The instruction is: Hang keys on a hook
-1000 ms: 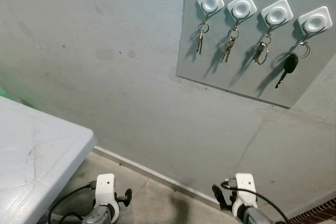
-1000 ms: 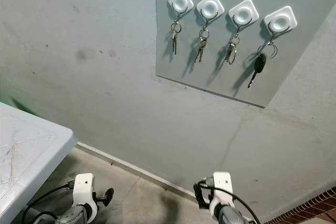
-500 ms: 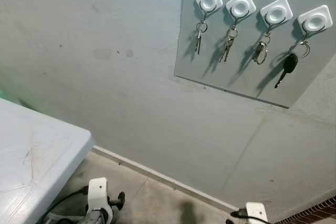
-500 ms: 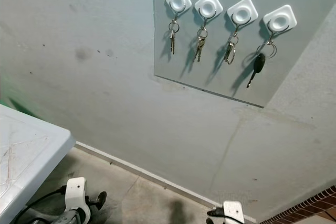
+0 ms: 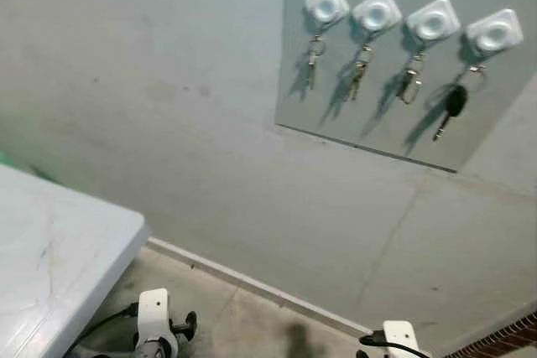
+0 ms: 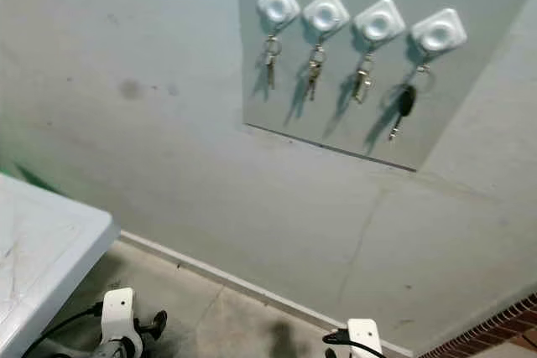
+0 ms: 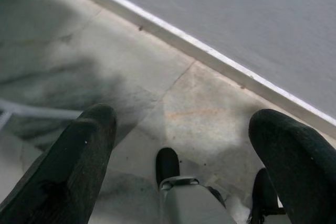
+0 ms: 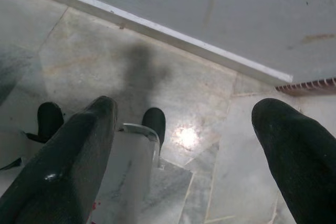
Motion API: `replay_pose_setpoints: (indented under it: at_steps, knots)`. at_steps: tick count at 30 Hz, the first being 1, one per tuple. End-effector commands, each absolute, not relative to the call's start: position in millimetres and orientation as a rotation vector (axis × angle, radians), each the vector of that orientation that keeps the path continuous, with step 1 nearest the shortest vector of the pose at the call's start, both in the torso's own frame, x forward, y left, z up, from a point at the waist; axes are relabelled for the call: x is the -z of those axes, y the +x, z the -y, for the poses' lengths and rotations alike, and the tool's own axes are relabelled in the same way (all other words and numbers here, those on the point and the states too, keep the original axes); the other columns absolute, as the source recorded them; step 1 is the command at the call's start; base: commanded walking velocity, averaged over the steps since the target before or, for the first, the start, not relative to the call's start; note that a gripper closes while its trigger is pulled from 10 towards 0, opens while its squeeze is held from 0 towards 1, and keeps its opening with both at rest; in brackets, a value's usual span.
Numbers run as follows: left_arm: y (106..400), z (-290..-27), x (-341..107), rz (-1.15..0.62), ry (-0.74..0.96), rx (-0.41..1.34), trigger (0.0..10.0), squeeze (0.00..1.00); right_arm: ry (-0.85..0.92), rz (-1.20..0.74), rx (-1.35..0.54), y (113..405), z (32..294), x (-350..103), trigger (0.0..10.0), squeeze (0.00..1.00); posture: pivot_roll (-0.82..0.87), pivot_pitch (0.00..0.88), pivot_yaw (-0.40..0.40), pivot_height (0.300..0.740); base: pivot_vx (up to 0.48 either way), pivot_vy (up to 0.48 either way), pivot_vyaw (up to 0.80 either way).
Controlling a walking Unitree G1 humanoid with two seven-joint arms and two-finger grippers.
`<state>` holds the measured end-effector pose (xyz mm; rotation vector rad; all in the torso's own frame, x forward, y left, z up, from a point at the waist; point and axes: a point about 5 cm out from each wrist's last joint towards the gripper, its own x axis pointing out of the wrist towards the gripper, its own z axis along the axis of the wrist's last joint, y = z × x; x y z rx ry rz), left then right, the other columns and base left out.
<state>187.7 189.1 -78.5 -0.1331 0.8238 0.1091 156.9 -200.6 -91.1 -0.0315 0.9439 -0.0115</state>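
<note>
- Four sets of keys hang in the upper right of the left eye view, each from its own white square hook on a grey board (image 5: 394, 115) fixed to the wall.
- From left to right: a small key set (image 5: 312, 49) on the first hook (image 5: 326, 3), a second key bunch (image 5: 357, 74) on the next hook (image 5: 376, 12), a third bunch (image 5: 410, 84) under the third hook (image 5: 433, 21), and a black-headed car key (image 5: 450, 109) on a ring below the fourth hook (image 5: 494, 32).
- The picture is slightly blurred, so the small details of the keys cannot be read.
- The wall (image 5: 168, 115) is plain grey with a few dark marks; a pale skirting strip (image 5: 252, 284) runs along its foot at the lower middle.
- A white table (image 5: 50, 266) corner fills the lower left.
- The left gripper (image 7: 184, 145) hangs low above the marble floor (image 7: 199, 114), its two black fingers spread wide apart with nothing between them.
- The right gripper (image 8: 184, 140) also hangs low over the floor, fingers spread and empty.
- A strip of red brick (image 5: 503, 341) shows at the lower right corner.
</note>
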Motion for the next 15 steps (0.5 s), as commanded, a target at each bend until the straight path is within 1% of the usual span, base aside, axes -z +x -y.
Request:
replay_pose_setpoints:
  at_steps: [1, 10, 15]
  knots:
    - [183, -190, 81, -0.846, -0.117, -0.101, 10.0, 0.0, -0.032, -0.961, 0.028, 153, 203, 93, 10.0, 0.0, -0.03, 0.0, 0.03, 0.732, 0.0, 0.0, -0.76]
    - [182, -189, 82, -0.849, -0.122, -0.105, 10.0, 0.0, -0.04, -1.0, 0.023, 142, 203, 97, 10.0, 0.0, -0.04, 0.0, 0.023, 0.732, 0.0, 0.0, -0.76]
    - [183, -187, 81, -0.849, -0.12, -0.095, 10.0, 0.0, -0.042, -1.0, 0.026, 142, 203, 97, 10.0, 0.0, -0.04, 0.0, 0.028, 0.732, 0.0, 0.0, -0.76]
